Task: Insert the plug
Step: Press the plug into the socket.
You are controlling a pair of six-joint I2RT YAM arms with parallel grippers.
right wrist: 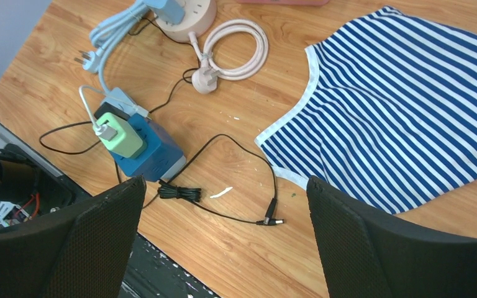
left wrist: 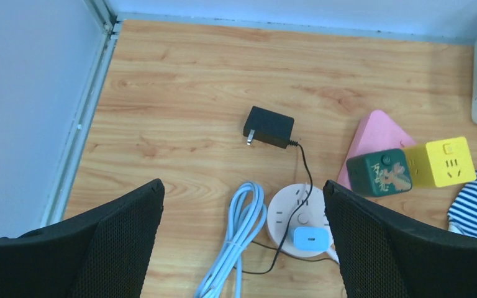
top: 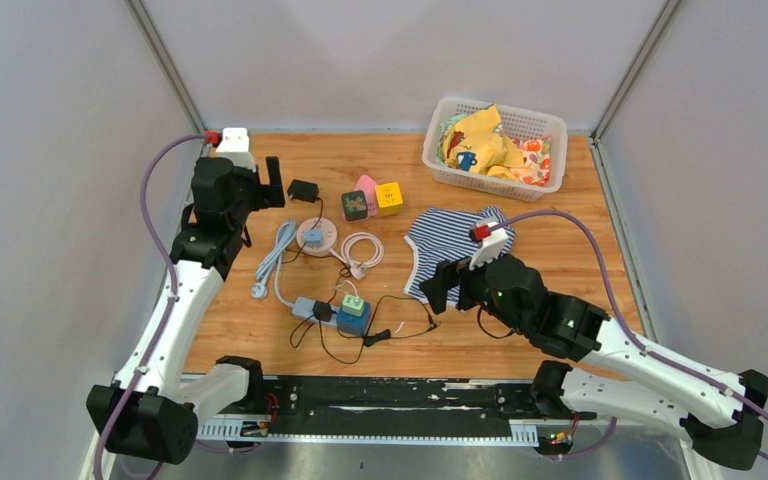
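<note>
The plug is a black adapter (top: 303, 189) (left wrist: 269, 126) that lies loose on the wooden table with its two prongs pointing to the near side. Its thin black cable runs over a round white socket hub (top: 316, 237) (left wrist: 292, 211), which carries a small blue charger. The cable ends in a barrel connector (right wrist: 272, 218). My left gripper (top: 265, 190) (left wrist: 242, 186) hovers open on the near side of the adapter, holding nothing. Above the table's near right part my right gripper (top: 445, 285) (right wrist: 225, 181) stands open and empty, over the barrel connector.
A blue power strip (top: 345, 315) (right wrist: 146, 152) with a green charger sits near the front. Around the hub lie a light blue cable (left wrist: 239, 242), a coiled white cable (top: 363, 248), green (left wrist: 379, 172) and yellow (left wrist: 441, 161) cube sockets, a striped cloth (right wrist: 410, 105) and a white basket (top: 550, 175).
</note>
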